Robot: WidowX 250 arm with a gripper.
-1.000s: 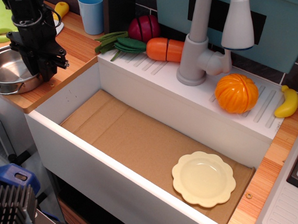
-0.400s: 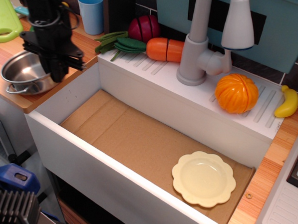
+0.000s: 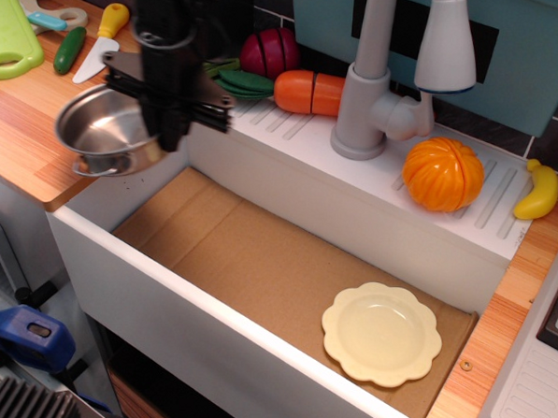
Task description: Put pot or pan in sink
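1. Your sink is bare cardboard on the left; a yellow plate lies near right.
2. Faucet, orange and carrot sit on the far ledge.
3. Your gripper is clamped on the pot's right rim.
4. The pot hangs tilted over the sink's left wall, mouth up-left.
5. You'll find no readable writing.

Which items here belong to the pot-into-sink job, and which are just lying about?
Job: pot, gripper holding it, sink.
Bystanders: yellow plate, faucet, orange, banana, carrot, green cutting board.
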